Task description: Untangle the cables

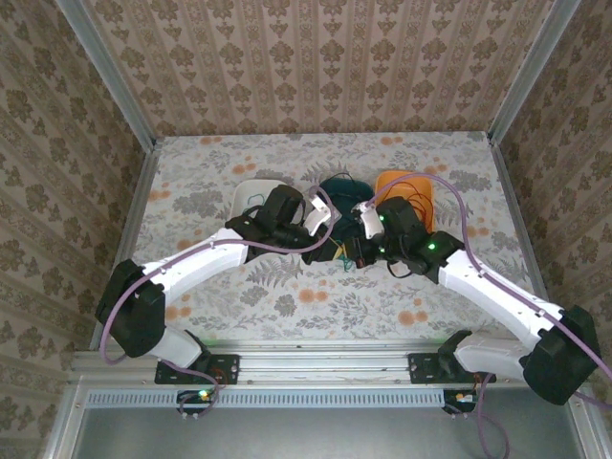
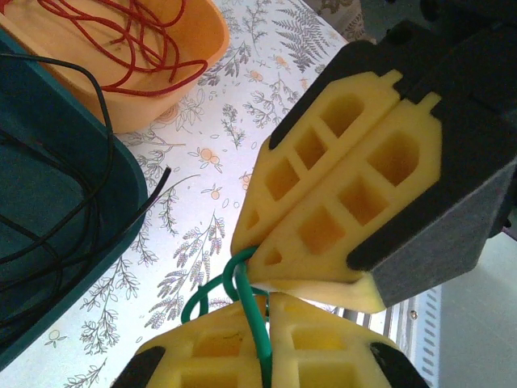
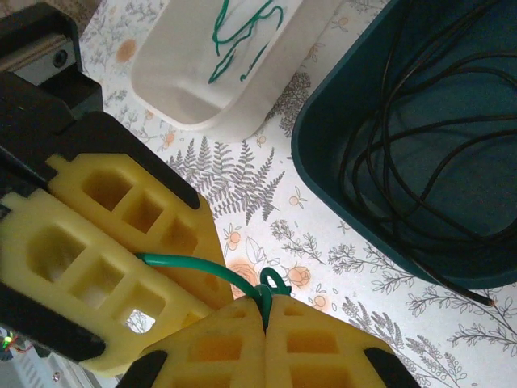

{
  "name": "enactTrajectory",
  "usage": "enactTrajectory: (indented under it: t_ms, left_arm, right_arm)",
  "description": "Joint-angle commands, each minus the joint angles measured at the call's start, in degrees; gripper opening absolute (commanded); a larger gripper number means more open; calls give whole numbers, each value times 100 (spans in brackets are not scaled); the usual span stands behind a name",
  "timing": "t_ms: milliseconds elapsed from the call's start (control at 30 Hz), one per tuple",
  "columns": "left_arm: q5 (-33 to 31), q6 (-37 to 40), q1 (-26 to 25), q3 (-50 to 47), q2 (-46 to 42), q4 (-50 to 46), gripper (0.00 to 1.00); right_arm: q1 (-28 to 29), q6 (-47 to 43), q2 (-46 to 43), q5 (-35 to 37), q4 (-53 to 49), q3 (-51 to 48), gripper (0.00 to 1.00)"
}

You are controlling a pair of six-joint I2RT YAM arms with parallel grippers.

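Two tools, the left tool (image 2: 264, 311) and right tool (image 3: 266, 311), meet above the middle of the flowered tabletop (image 1: 287, 296), both clamped on the green cable (image 3: 194, 263). The red cable (image 2: 137, 40) lies in the orange tray (image 2: 194, 56) and the black cable (image 3: 404, 121) in the teal tray (image 3: 339, 202), toward the far edge. Patterned wallpaper covers the walls (image 1: 316, 57).
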Motion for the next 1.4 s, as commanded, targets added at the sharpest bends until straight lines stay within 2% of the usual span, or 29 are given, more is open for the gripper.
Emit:
enactTrajectory:
  t_ms: [0,333,500,567,633,700,733,800,900,967,1133,1367]
  left_arm:
    - [180,89,-69,156,-15,9,0]
    - [14,191,-48,-68,-177,-56,0]
    - [-6,-41,225,-422,-517,314,0]
    - [92,-299,456,-658,-690,638,0]
    - [164,-433,597,-757,-804,787,0]
    - [207,-537,675,-819,-887,944,0]
    - [221,-627,722,-861,-926,1080,0]
    - [194,-883,868,-988,-978,1416,0]
    - [-154,-1527,1279,-1295,-1087,2070,0]
    - [-583,-1988,1622,-1547,-1170,2529,0]
    - [-1117,-2645,2319,-2011,-1321,3100,0]
    - [-2650,-2923,2743,-2465,-1273,3169,0]
  right_arm:
    - [-212,230,-267,351,111,-165,3]
    - [-1521,892,-662,310,-424,-369,2]
    - [-2039,1371,-715,469,-506,-608,1]
    - [-2138,1407,-760,281,-388,-700,2]
    - [-2124,1335,-807,-200,-140,-738,4]
    - [-2108,1355,-902,-722,219,-795,8]
    - [-2083,1380,-972,-938,426,-823,15]
    - [-2033,1432,-1111,-1152,666,-814,39]
    - [-2024,1436,-1332,-1000,624,-721,50]
    - [-2027,1313,-1425,-805,456,-655,51]
    - [-2020,1049,-1487,-772,106,-608,51]
    - [-2027,895,-1552,-864,-118,-715,51]
